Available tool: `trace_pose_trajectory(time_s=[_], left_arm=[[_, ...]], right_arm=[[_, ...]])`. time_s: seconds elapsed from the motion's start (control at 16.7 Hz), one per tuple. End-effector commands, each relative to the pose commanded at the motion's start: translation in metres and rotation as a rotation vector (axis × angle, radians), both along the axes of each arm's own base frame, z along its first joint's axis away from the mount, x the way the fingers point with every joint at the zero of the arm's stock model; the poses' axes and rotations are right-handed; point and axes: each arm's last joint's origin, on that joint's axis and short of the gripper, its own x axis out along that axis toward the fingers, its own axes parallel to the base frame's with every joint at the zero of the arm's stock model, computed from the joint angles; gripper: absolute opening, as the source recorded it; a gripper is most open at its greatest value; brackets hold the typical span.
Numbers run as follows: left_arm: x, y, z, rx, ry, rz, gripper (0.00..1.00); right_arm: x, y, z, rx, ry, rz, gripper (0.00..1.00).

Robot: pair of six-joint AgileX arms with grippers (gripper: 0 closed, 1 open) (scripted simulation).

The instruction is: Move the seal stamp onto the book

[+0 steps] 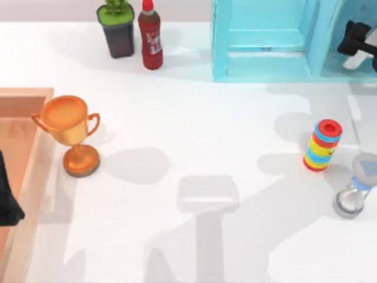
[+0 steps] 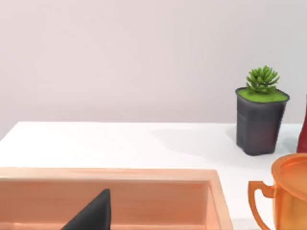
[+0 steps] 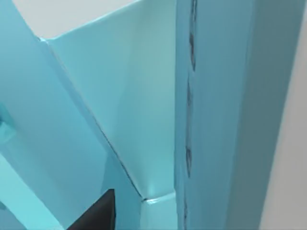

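1. Far left, the left gripper (image 1: 7,203) hangs over the wooden tray (image 1: 36,150), probably parked clear of the work; open or closed, I cannot tell.
2. Beside the tray stands a golden trophy (image 1: 69,132).
3. Far right, the right gripper (image 1: 356,36) is close against the light-blue shelf unit (image 1: 265,44), perhaps searching it; its state is equally unclear.
4. I cannot place the seal stamp or the book.

White table (image 1: 194,135) against a plain pale wall (image 2: 120,57).

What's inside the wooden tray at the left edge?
The wooden tray holds a dark wedge, probably part of my left arm's hand. Otherwise bare floor shows; the rest of the tray runs out of frame.
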Motion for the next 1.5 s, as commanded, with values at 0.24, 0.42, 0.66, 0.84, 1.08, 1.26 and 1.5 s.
trace_pose_trajectory(time_s=[0.24, 0.42, 0.66, 0.84, 1.08, 1.26, 1.5], left_arm=[[0.0000, 0.0000, 0.0000, 0.000, 0.000, 0.000, 1.00], [0.0000, 0.0000, 0.0000, 0.000, 0.000, 0.000, 1.00], [0.0000, 0.0000, 0.0000, 0.000, 0.000, 0.000, 1.00], [0.0000, 0.0000, 0.0000, 0.000, 0.000, 0.000, 1.00], [0.0000, 0.0000, 0.0000, 0.000, 0.000, 0.000, 1.00], [0.0000, 0.0000, 0.0000, 0.000, 0.000, 0.000, 1.00], [0.0000, 0.0000, 0.0000, 0.000, 0.000, 0.000, 1.00]], right_arm=[[0.0000, 0.0000, 0.0000, 0.000, 0.000, 0.000, 0.77], [0.0000, 0.0000, 0.0000, 0.000, 0.000, 0.000, 0.55], [0.0000, 0.0000, 0.0000, 0.000, 0.000, 0.000, 0.25], [0.0000, 0.0000, 0.0000, 0.000, 0.000, 0.000, 0.02], [0.0000, 0.0000, 0.0000, 0.000, 0.000, 0.000, 0.00], [0.0000, 0.0000, 0.0000, 0.000, 0.000, 0.000, 0.00], [-0.0025, 0.0027, -0.0016, 0.006, 0.016, 0.005, 0.00]])
